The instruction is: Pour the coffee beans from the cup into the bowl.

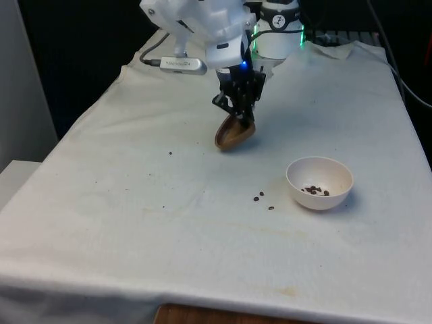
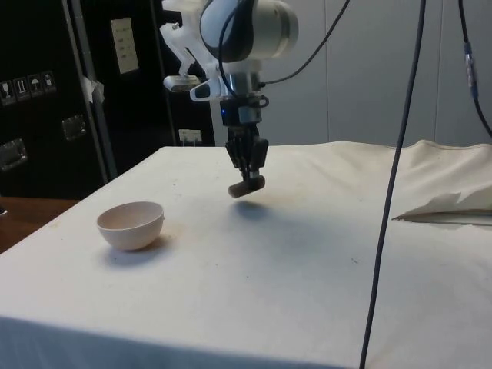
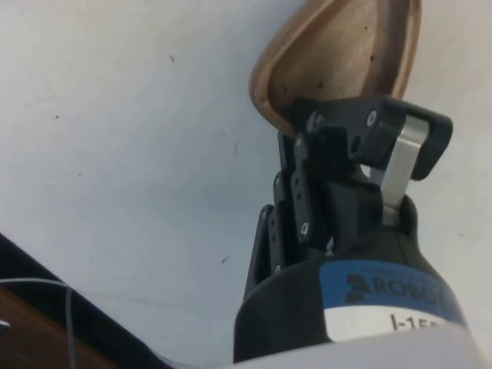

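We see the arm reaching straight down, its gripper (image 1: 241,120) clamped on the rim of the brown cup (image 1: 234,134), which hangs tilted just above the cloth (image 1: 135,202). The white bowl (image 1: 319,182) sits nearer, toward the front view's right, holding a few beans (image 1: 315,191). Loose beans (image 1: 264,200) lie beside it.

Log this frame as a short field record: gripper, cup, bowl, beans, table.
gripper: gripper shut on the cup's rim, held above the cloth
cup: brown cup tilted, no beans visible inside in the wrist view
bowl: white bowl upright, apart from the cup, toward the front view's right
beans: a few coffee beans in the bowl; spilled beans on the cloth beside it
table: white cloth
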You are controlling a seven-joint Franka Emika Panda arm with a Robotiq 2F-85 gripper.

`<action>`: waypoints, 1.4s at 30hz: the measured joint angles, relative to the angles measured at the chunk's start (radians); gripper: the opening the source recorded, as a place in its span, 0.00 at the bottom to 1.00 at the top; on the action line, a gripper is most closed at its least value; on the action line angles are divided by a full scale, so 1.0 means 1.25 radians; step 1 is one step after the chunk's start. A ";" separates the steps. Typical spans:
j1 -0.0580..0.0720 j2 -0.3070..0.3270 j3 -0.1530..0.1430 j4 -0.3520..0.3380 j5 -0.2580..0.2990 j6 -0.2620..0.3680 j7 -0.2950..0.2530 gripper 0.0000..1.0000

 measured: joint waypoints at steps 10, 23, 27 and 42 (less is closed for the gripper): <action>0.000 -0.003 0.017 -0.046 0.000 0.071 0.001 0.03; 0.004 -0.011 0.034 -0.073 -0.003 0.117 0.023 0.41; 0.006 -0.011 0.035 -0.074 -0.006 0.121 0.026 0.67; 0.008 -0.065 0.038 -0.094 -0.023 0.103 0.055 1.00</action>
